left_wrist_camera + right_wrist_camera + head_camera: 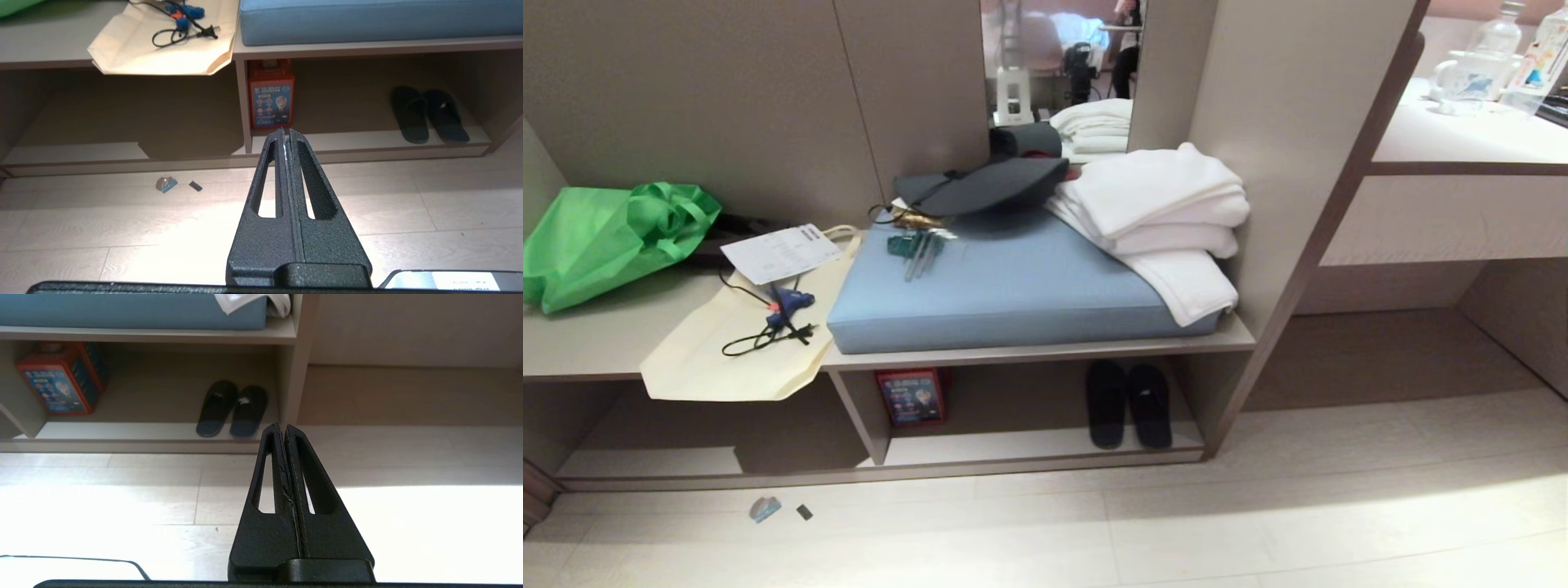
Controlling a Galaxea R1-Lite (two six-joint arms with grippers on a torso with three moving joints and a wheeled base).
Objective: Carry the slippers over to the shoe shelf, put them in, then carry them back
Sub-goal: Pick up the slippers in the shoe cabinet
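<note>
Right wrist view: the right gripper (284, 425) hangs clenched and empty above the floor, as does the left gripper (285, 130). Beyond, at eleven o'clock, the slippers (232, 409) sit paired inside the shoe shelf (135, 446) (its low top board could block a steep reach, knocking them deeper).

Slippers (1128, 403) side by side in shoe shelf (1045, 445), red box (911, 396) left.
</note>
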